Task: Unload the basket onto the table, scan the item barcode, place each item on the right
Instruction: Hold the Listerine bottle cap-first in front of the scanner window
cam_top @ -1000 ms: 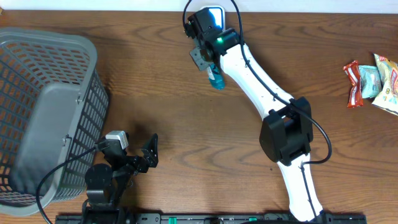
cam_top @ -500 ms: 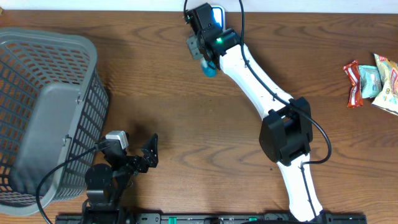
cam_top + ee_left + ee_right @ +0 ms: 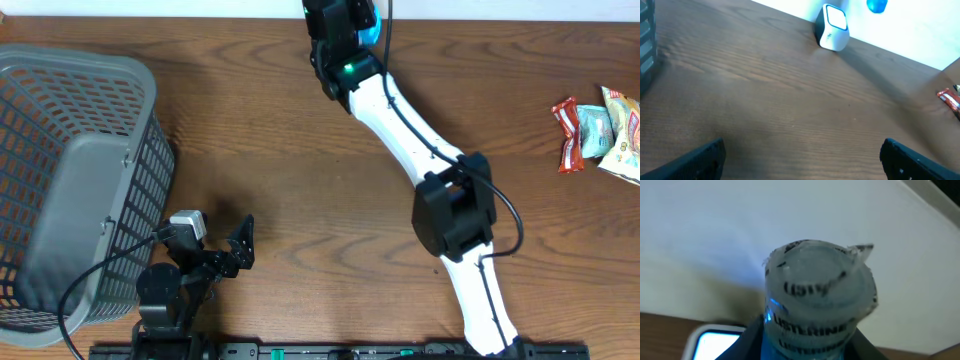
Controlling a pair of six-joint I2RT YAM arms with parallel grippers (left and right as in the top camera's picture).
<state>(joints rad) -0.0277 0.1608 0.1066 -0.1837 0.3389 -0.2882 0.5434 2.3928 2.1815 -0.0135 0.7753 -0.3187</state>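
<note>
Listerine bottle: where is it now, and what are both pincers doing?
Right pincer shut on Listerine bottle, raised over scanner. Left pincer open, empty, low over table. Nothing in the way.

A grey plastic lattice laundry basket (image 3: pixel 70 180) sits at the left of the brown wooden table (image 3: pixel 300 200). Several colourful wrapped snack packets (image 3: pixel 598 130) lie clustered at its right edge.

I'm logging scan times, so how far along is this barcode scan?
Done: the right gripper holds the Listerine bottle lifted off the table. In hand: it is held above the scanner at the table's far edge. Left: no confirmed read is visible. The left gripper sits open, idle.
</note>
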